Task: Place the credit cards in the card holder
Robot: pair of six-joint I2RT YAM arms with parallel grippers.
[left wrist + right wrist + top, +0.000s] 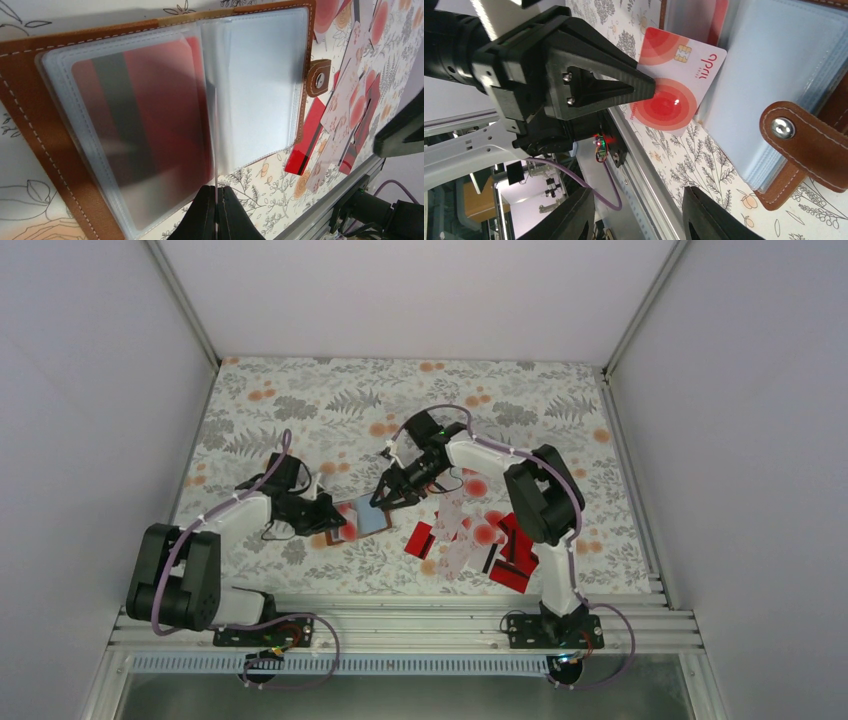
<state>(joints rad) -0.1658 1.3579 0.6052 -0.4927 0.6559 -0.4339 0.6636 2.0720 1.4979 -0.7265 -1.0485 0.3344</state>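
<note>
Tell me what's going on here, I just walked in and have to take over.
The left gripper is shut on a white card with red circles, over the open card holder. One red card sits in a pocket. The open right gripper is near the holder. More credit cards lie loose beside the holder.

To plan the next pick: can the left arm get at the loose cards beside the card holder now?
Probably not. The left gripper is shut on a white card with red circles, so it is busy, and the right arm hangs over the loose cards.
</note>
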